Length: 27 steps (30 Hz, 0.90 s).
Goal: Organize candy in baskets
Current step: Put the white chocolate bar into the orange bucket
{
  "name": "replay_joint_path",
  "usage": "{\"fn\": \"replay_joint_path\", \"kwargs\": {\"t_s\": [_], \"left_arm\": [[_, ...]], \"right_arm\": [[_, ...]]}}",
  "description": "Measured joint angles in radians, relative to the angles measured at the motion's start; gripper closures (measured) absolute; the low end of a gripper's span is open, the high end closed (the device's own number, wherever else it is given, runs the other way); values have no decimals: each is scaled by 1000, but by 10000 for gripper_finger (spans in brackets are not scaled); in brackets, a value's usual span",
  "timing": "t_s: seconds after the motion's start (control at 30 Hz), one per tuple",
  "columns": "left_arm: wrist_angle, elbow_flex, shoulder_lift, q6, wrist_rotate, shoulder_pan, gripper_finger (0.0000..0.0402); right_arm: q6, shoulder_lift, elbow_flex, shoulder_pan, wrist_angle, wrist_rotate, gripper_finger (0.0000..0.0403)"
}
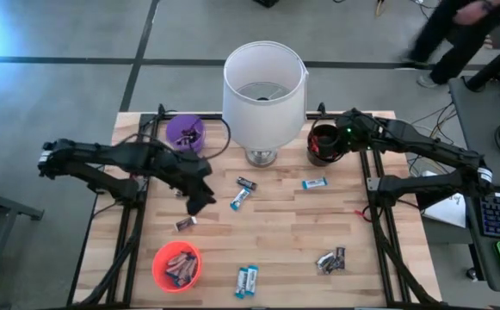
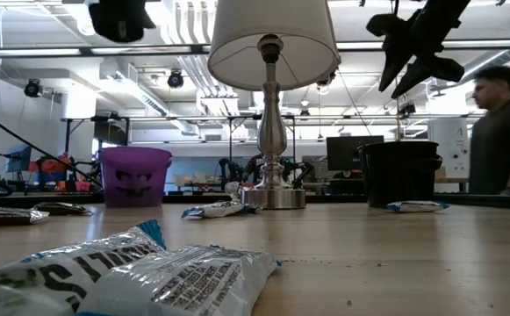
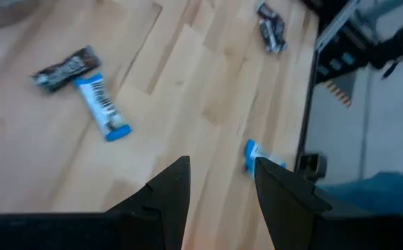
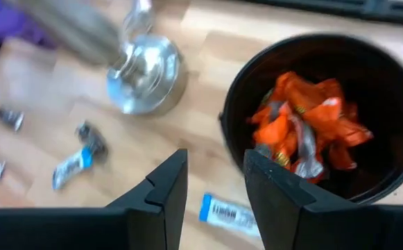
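Observation:
Wrapped candy lies scattered on the wooden table [image 1: 284,232]: a dark bar [image 1: 246,182], blue bars [image 1: 240,200] [image 1: 314,183], a dark piece [image 1: 185,223], a blue pair [image 1: 247,280] and a dark pair [image 1: 330,260]. The purple basket [image 1: 185,132] stands far left. The black basket [image 4: 326,118], holding orange-wrapped candy, is far right. The orange basket [image 1: 176,265], with bars in it, is near left. My left gripper [image 1: 200,202] hovers open above the table left of the blue bar [image 3: 103,107]. My right gripper [image 4: 211,180] hangs open over the black basket's near rim.
A white-shaded lamp [image 1: 264,86] on a metal base [image 4: 146,73] stands at the far middle between the purple and black baskets. Black frame rails run along both table sides. A person [image 2: 500,132] walks beyond the far right corner.

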Motion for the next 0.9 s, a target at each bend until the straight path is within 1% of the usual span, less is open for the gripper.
{"fn": "replay_joint_path", "kwargs": {"t_s": [0.13,0.2,0.33,0.43,0.53,0.67,0.9], "left_arm": [[139,-89,38,-91,-1,-19,258],[195,-123,68,-135,-12,-30,258],[258,-136,141,-199,-70,-59,258],[270,-121,196,-249,-117,-89,258],[279,-93,254,-282,-188,-140,258],[234,-49,330,-330,-273,-200,260],[196,28,418,-481,-285,-272,267]], "right_arm": [[-50,-4,0,2,-16,-51,272],[-78,-4,5,2,-42,-54,274],[-126,-5,8,2,-94,-56,275],[-156,-5,8,2,-127,-57,273],[-185,-5,8,2,-148,-56,270],[-193,-8,8,2,-168,-56,269],[-209,-9,8,1,-190,-71,275]]}}
